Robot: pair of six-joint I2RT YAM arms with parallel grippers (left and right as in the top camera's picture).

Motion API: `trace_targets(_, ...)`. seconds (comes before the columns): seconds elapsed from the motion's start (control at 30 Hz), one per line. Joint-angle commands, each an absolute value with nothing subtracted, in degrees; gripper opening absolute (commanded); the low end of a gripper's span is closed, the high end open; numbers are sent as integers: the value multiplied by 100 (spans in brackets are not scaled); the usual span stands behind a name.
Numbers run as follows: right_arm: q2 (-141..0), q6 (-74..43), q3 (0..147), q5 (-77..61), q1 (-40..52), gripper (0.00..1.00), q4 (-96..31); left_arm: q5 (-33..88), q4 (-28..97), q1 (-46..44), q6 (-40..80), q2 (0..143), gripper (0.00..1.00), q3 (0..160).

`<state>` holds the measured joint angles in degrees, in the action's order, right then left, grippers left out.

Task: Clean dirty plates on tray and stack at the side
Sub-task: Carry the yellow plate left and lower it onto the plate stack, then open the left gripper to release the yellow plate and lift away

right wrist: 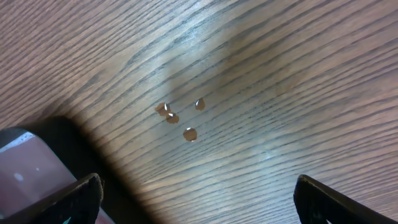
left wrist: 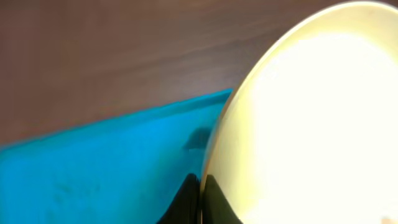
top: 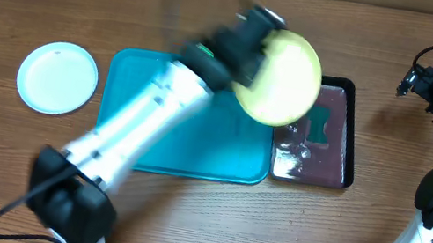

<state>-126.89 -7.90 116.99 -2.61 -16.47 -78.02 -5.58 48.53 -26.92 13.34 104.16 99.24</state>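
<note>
My left gripper [top: 262,54] is shut on the rim of a yellow bowl [top: 282,78], held tilted in the air over the far right corner of the turquoise tray [top: 194,149]. In the left wrist view the two dark fingers [left wrist: 189,202] pinch the bowl's edge [left wrist: 214,155], the bowl [left wrist: 311,124] fills the right side, and the tray [left wrist: 93,168] lies below. A pale blue plate [top: 57,77] rests on the table left of the tray. My right gripper [top: 408,82] hovers open at the far right over bare wood [right wrist: 199,199], holding nothing.
A smaller black tray [top: 349,154] with dark liquid and a green item [top: 320,126] sits right of the turquoise tray. Its corner [right wrist: 25,155] shows in the right wrist view. Several small droplets [right wrist: 180,118] lie on the wood under the right gripper.
</note>
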Motion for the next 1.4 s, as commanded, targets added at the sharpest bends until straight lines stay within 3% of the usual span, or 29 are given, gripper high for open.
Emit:
trace_targets(0.0,-12536,-816,11769,-259,-1653,100,-7784,2602,5269,-1081,2189,10175,4,10066)
trace_targets(0.33,-12536,-816,11769,-261,-1651,100,-7784,2502,6353,2239,2187,10501,4,9992)
trace_targets(0.53,-12536,-816,11769,-259,-1651,100,-7784,1994,6412,3284,2185,10501,4,9977)
trace_targets(0.77,-12536,-816,11769,-259,-1651,100,-7784,244,6292,3308,2182,10530,4,9854)
trace_targets(1.37,-12536,-816,11769,-261,-1651,100,-7784,-958,5190,3153,2294,10567,4,8868)
